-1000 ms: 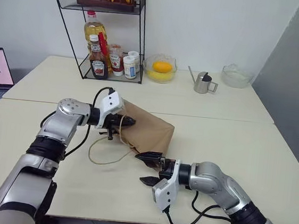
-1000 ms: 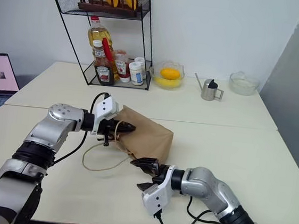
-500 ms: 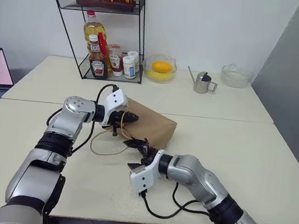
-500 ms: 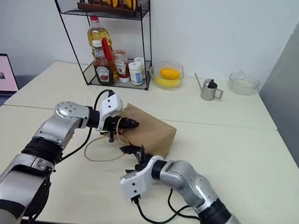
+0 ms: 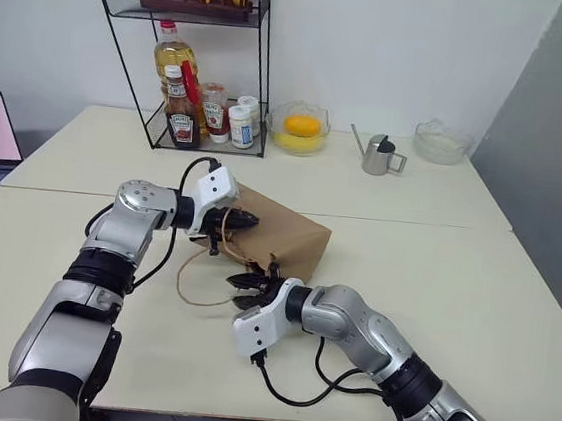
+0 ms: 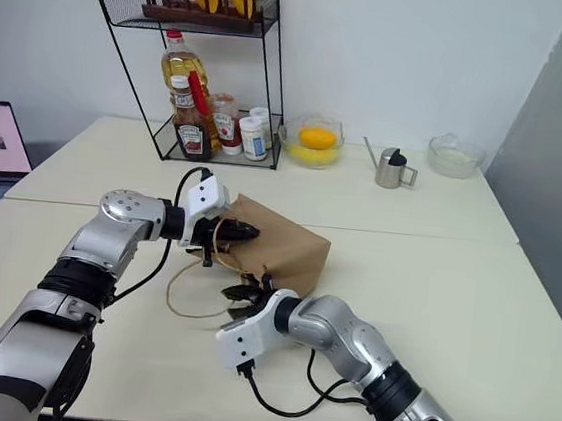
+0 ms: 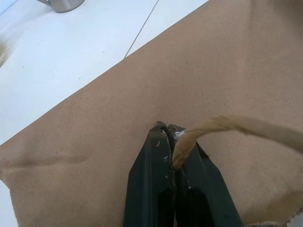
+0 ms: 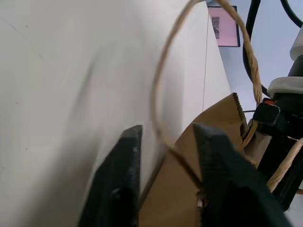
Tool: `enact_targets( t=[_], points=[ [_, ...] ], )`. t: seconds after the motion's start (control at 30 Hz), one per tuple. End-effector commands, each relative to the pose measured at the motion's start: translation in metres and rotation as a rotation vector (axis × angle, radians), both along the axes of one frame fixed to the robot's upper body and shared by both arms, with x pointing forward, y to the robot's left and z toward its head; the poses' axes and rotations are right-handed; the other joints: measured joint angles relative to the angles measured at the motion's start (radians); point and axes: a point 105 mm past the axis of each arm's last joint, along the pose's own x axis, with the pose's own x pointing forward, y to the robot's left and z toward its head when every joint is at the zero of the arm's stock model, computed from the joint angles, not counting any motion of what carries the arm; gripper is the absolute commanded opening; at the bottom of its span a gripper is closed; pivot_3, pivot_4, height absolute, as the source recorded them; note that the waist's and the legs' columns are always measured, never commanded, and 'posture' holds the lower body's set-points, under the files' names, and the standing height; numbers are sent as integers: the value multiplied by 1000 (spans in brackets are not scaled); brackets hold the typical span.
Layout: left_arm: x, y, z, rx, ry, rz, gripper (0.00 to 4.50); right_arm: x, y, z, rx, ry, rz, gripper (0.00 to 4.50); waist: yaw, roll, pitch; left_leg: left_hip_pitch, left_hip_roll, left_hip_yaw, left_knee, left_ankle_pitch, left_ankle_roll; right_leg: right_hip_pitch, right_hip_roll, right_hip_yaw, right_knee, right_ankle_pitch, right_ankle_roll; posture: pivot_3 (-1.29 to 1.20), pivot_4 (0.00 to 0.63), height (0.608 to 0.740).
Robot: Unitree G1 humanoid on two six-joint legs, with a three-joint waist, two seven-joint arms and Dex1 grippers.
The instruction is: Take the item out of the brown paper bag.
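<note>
Head view: right tool (image 5: 249, 290) has slid in to the bag (image 5: 283, 239) mouth; left tool (image 5: 243, 221) pinches the rope handle, so opening can start.
Left wrist: fingers clamped on the rope handle (image 7: 222, 126) over the paper.
Right wrist: fingers (image 8: 118, 175) narrowed astride the lower lip, bare bench beside.
Bottle: unseen, presumably inside.

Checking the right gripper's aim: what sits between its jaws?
In the right wrist view, the brown paper bag has its lower open edge and a strand of its loop handle in the gap of the right gripper.
</note>
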Motion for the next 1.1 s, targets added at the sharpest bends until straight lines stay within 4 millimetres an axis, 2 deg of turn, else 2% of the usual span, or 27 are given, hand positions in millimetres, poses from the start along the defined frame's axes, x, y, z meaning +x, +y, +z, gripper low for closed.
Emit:
enact_targets(
  t=[0.03,0.07,0.13,0.27,0.4,0.53,0.67,0.77,0.9,1.0,1.07,1.1],
  points=[
    [0,4,14,-6,-50,12,0,-4,4,11,39,-10,16,374,-1,0,0,0,0,0,0,0,0,0,0,0,0,0,0,0,150,740],
    [1,3,15,-8,-53,11,0,-3,3,11,42,-5,7,40,-1,0,0,0,0,0,0,0,0,0,0,0,0,0,0,0,150,740],
    [2,2,19,-13,-63,10,0,0,0,8,31,8,-7,40,-1,0,0,0,0,0,0,0,0,0,0,0,0,0,0,0,150,740],
    [5,1,32,-27,-88,17,0,3,-16,-20,-89,26,-39,40,1,0,0,0,0,0,0,0,0,0,0,0,0,0,0,0,150,740],
    [13,-2,59,-60,-129,41,0,4,-43,-59,-242,104,-75,40,12,0,0,0,-1,0,0,0,0,1,0,0,-1,0,0,0,150,740],
    [23,-7,87,-93,-181,74,0,1,-62,-79,-306,146,-89,40,22,-2,-1,0,-2,0,0,0,0,3,-2,-1,-2,0,0,0,150,740],
    [25,-11,104,-121,-222,89,0,2,-80,-88,-343,163,-116,40,24,-2,-1,8,-3,0,0,0,0,13,-3,-1,-5,0,0,0,150,740],
    [30,-10,116,-169,-247,135,0,2,-96,-91,-364,172,-140,40,29,-2,-1,8,-3,0,-1,0,0,15,-3,-2,-9,-1,1,0,150,740],
    [35,-8,132,-238,-269,194,0,1,-128,-97,-417,186,-181,40,44,-2,-1,6,-4,0,-1,0,0,17,-5,-3,-12,-1,1,0,150,740],
    [32,-12,132,-246,-255,164,0,-3,-152,-96,-431,202,-218,40,61,-2,-1,6,-5,1,-1,0,0,19,-7,-3,-16,-1,2,0,150,740],
    [30,-14,130,-249,-240,144,0,-5,-156,-95,-413,220,-228,40,64,-2,-1,6,-7,3,-2,0,0,20,-9,-4,-18,-1,3,0,150,740],
    [28,-17,127,-251,-230,127,0,-7,-156,-92,-378,258,-245,217,66,-2,-1,6,-7,4,-2,0,0,20,-10,-4,-19,-2,3,0,150,740]
  ],
)
